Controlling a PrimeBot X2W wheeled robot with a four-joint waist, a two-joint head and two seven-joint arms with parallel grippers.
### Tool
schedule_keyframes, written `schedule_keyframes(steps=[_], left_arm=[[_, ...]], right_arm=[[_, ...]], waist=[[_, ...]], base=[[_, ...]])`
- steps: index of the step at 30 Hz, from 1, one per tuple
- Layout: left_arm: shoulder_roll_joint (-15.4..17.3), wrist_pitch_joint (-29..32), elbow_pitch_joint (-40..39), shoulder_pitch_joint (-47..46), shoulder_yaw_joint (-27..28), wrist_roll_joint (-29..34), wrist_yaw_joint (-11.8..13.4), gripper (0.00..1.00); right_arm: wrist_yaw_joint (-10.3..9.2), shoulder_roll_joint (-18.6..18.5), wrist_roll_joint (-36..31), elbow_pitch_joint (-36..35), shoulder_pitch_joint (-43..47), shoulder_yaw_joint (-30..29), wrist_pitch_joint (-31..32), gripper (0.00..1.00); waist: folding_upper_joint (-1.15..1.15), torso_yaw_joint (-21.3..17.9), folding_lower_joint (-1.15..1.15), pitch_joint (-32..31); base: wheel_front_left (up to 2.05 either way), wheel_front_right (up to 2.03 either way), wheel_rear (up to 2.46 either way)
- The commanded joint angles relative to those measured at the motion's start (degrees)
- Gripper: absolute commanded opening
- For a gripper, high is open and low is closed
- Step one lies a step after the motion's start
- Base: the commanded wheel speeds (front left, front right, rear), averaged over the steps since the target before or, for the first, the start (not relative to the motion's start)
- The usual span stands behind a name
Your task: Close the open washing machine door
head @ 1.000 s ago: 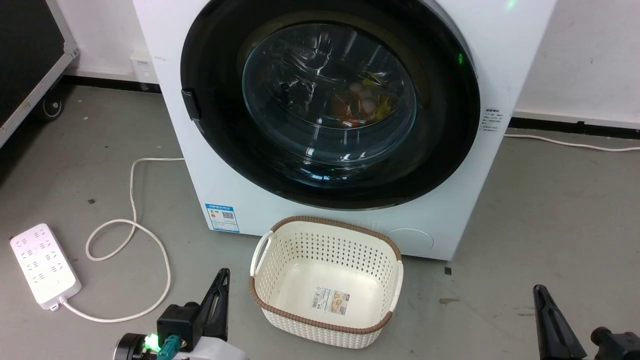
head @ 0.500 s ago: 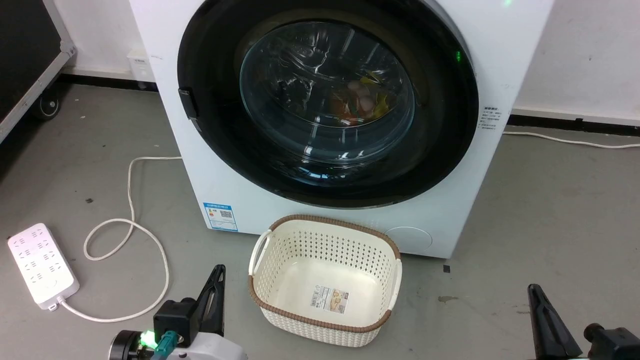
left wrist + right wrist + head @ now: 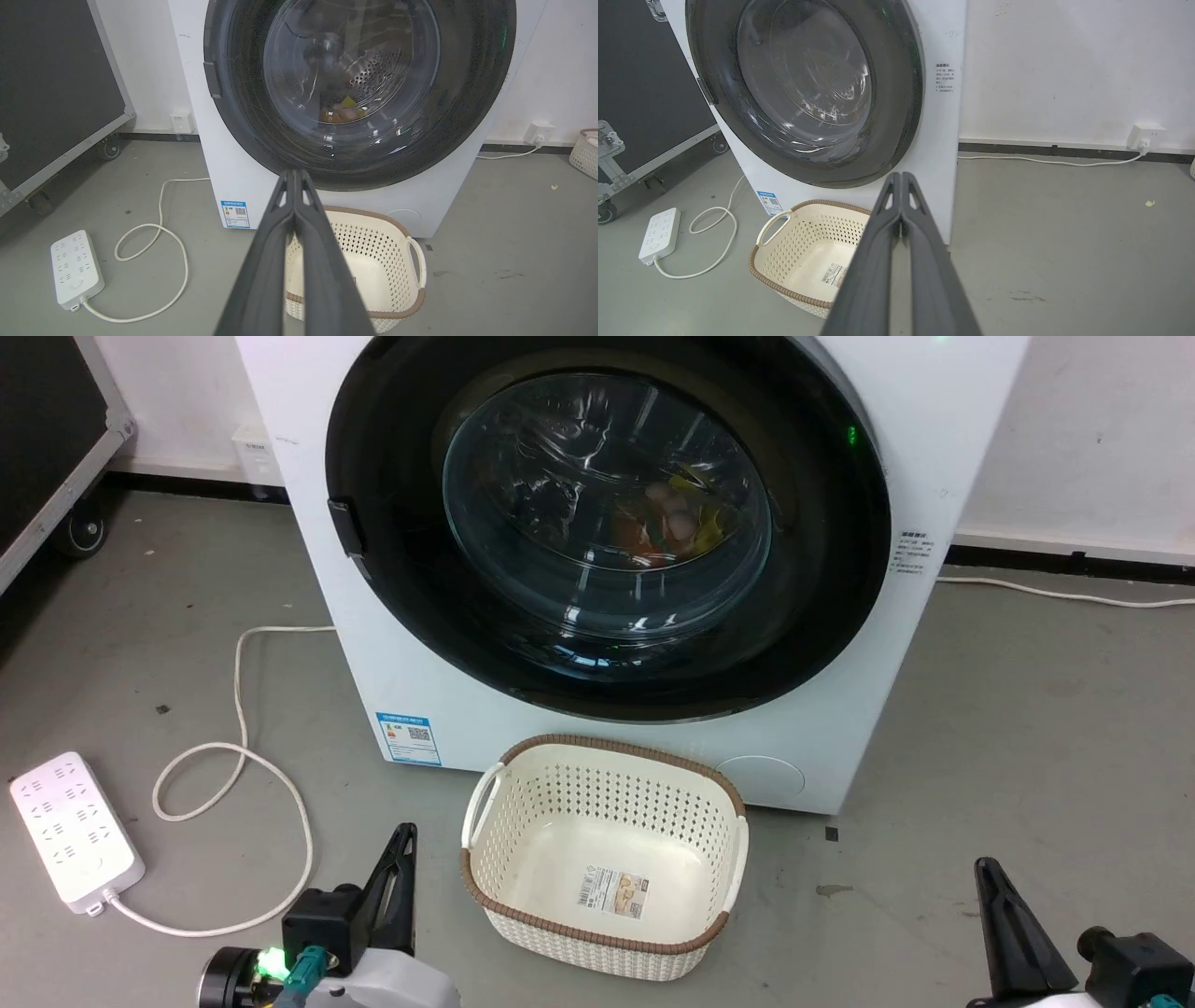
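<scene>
Basket (image 3: 597, 747) sits on the floor (image 3: 1027, 728) before the washing machine (image 3: 317, 569), a label (image 3: 611, 891) on its bottom; coloured items (image 3: 667, 527) lie in the drum (image 3: 369, 79) behind the washing machine door (image 3: 607, 644), flush on the front. Left hand (image 3: 293, 173) and right hand (image 3: 901, 175) both pressed together, holding nothing.

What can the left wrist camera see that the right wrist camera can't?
Left wrist view's extras: colourful things lying behind the glass of the round door, and a small white wall socket to the left of the washing machine. Right wrist view's extra: a printed label on the machine's front, right of the door. Both share the door, which looks shut, the cream basket on the floor in front of it, the white power strip and the black case on wheels.
</scene>
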Motion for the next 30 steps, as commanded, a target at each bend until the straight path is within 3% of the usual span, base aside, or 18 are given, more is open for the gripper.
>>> schedule_keyframes(steps=[1, 30], left_arm=[[-0.1, 0.2, -0.5, 0.3, 0.4, 0.6, -0.4, 0.0], [-1.4, 3.2, -3.1, 0.5, 3.3, 3.1, -1.2, 0.0]], right_arm=[[-0.01, 0.1, -0.4, -0.4, -1.2, 0.1, 0.3, 0.0], [-0.02, 0.2, -2.9, -1.4, -3.1, 1.3, 3.6, 0.0]], waist=[[0.0, 0.0, -0.01, 0.0], [0.0, -0.6, -0.01, 0.6]], base=[[0.0, 0.0, 0.0], [0.0, 0.0, 0.0]])
